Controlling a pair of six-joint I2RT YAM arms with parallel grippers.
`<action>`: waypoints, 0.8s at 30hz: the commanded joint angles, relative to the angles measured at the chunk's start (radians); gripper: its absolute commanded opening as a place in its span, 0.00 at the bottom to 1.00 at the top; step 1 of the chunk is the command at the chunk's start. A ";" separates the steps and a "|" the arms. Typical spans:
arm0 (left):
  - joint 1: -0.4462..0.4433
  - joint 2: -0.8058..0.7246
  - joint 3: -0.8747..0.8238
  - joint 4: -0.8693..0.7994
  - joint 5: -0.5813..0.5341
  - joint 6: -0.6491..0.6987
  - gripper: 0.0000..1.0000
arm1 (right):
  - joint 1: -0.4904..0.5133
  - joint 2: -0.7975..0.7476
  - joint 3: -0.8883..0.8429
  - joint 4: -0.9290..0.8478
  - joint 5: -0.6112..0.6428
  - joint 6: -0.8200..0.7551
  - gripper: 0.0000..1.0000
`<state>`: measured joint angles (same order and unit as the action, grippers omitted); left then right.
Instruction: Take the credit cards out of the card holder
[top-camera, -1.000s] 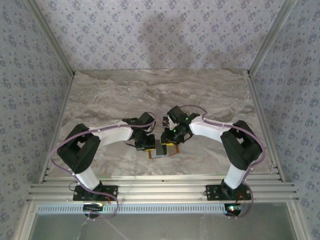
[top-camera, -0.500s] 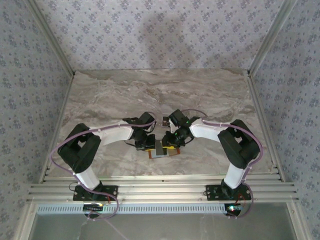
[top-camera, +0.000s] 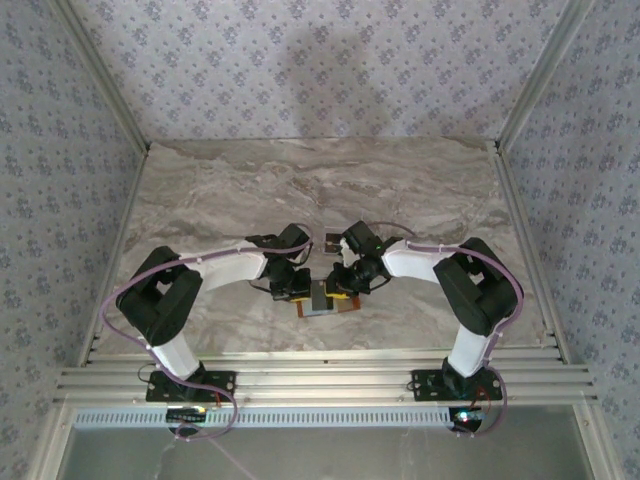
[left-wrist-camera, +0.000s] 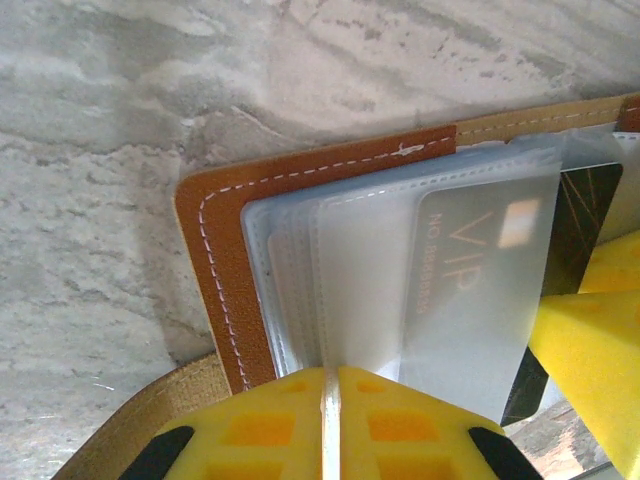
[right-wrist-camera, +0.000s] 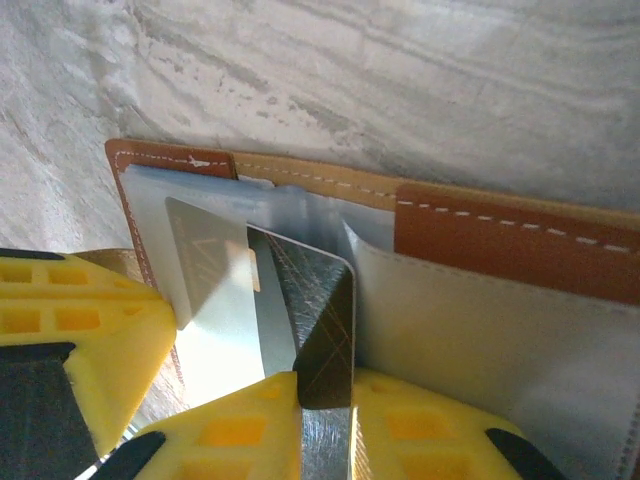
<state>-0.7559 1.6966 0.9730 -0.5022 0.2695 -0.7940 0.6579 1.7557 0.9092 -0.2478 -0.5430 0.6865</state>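
The right gripper (right-wrist-camera: 325, 392) is closing on the near edge of a dark card (right-wrist-camera: 318, 300) with fine gold lines, which is not yet pinched between the yellow pads. The left gripper (left-wrist-camera: 330, 390) is closed on the edge of the clear plastic sleeves (left-wrist-camera: 350, 260), so the brown card holder (left-wrist-camera: 215, 250) is held open on the marble table (top-camera: 300, 180), between the two grippers. A silvery VIP card (left-wrist-camera: 470, 290) is seen seated in a sleeve, overlapping the dark card. The task is judged to be at an early stage: one card is between the open fingers but not yet gripped, and the VIP card is left to be extracted.
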 joint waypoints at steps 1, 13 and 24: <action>-0.010 0.034 0.001 -0.058 -0.037 0.018 0.12 | -0.004 0.013 -0.023 -0.003 0.014 0.007 0.15; -0.011 0.032 0.007 -0.066 -0.039 0.027 0.12 | -0.036 -0.016 -0.039 -0.031 0.037 -0.007 0.10; -0.010 0.034 0.008 -0.068 -0.039 0.027 0.12 | -0.070 -0.071 -0.039 -0.089 0.045 -0.039 0.10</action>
<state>-0.7597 1.6985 0.9791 -0.5098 0.2684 -0.7860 0.6064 1.7119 0.8860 -0.2684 -0.5606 0.6689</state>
